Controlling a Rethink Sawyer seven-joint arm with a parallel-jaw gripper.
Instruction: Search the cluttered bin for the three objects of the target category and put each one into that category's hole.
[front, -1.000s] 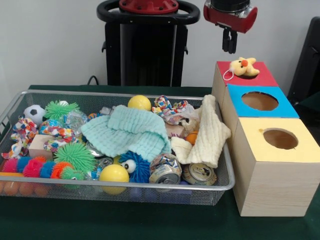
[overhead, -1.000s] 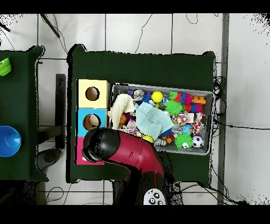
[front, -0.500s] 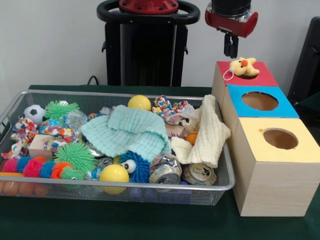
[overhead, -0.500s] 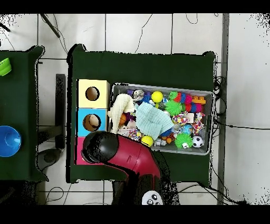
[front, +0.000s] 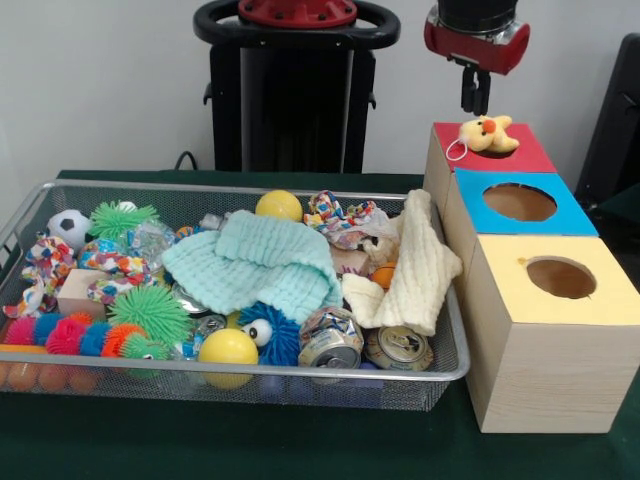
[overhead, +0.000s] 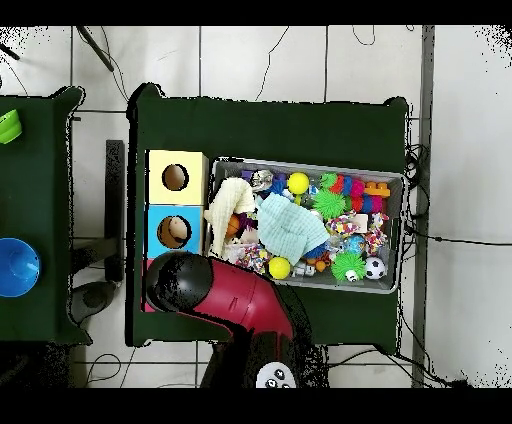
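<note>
Wire bin (front: 455, 340): heaped with toys, cloths and crushed cans; a mint washcloth (front: 258, 262) lies on top.
Boxes: yellow box (front: 555, 335) nearest, blue box (front: 520, 205) in the middle, red box (front: 500, 150) farthest.
Gripper (front: 475, 100): hangs above the red box, fingers close together, holding nothing.
Plush duck (front: 485, 132): lies on the red box's top, over its hole, just below the gripper.

Red arm raised, pincer (front: 474, 98) pointing down, tips together, empty
</note>
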